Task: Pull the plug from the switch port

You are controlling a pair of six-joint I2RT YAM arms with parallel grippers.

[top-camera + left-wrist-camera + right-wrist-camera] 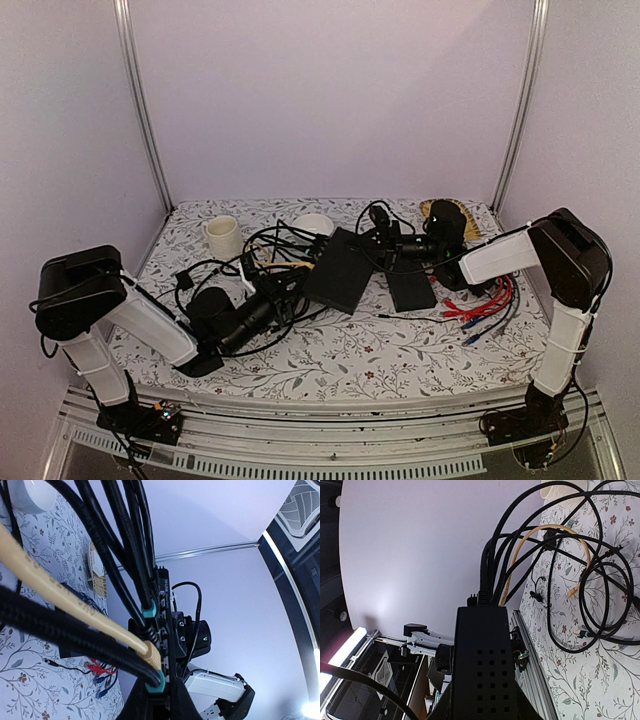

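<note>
Matte-black switch (340, 270), mid-table (a shorter black box (410, 290) beside it), is clamped at its unported end by the right gripper (380, 232); a teal-booted plug (152, 686) at its ports is pinched by the left gripper (286, 290).

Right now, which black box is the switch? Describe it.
Middle of the floral table, just in front of the white bowl. The switch is the larger black box with cables plugged into its left edge; the shorter black box lies to its right.
</note>
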